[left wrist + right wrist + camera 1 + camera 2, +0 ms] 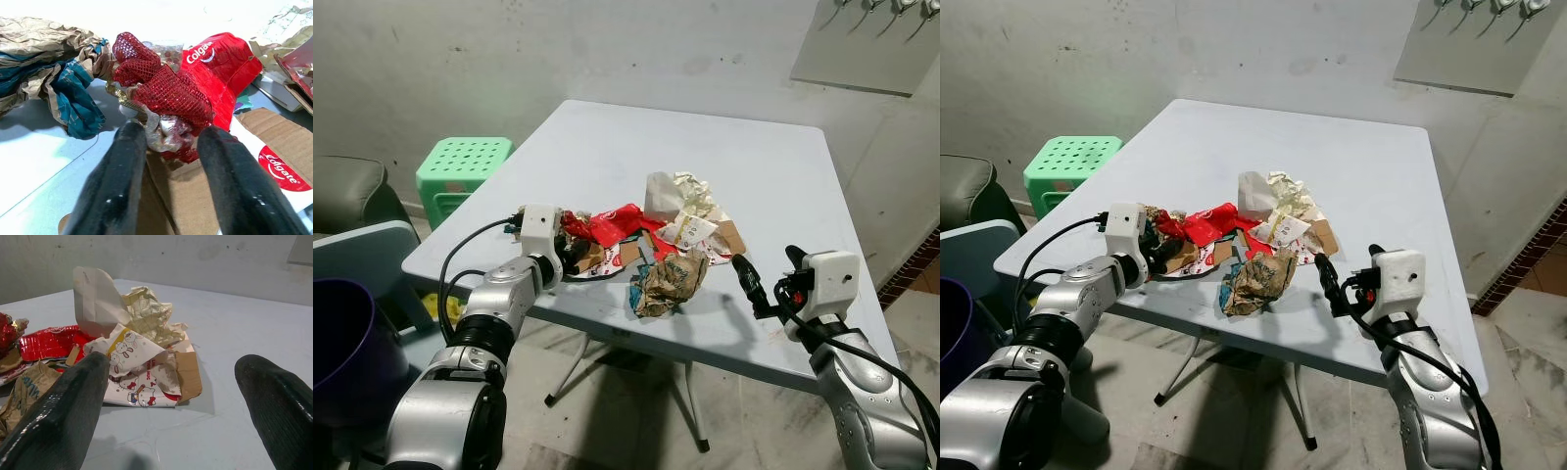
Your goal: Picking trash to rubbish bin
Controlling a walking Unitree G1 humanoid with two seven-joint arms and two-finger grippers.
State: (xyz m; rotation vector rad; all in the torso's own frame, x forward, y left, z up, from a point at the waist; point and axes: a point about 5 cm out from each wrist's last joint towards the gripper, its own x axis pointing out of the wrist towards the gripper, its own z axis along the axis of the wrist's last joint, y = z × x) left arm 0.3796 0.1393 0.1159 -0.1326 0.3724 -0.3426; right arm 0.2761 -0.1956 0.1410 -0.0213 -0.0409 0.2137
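Trash pile (pixel 651 245): lying mid-table.
Left gripper (pixel 166 142): fingers closing around the pile's red mesh wad (pixel 156 83), nearer.
Right gripper (pixel 754 284): spread wide, holding nothing, facing pile.

1 table (pixel 773 196), 1 green stool (pixel 462 164), 1 purple bin (pixel 347 343), 1 trash heap (pixel 651 245), 2 grippers: L (pixel 576 257), R (pixel 766 284).

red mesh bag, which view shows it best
The left wrist view: the red mesh bag sits close up between the left end effector's fingers, its netting sharp. Both eye views show it small at that end effector. The right wrist view catches just a red scrap at the frame edge.
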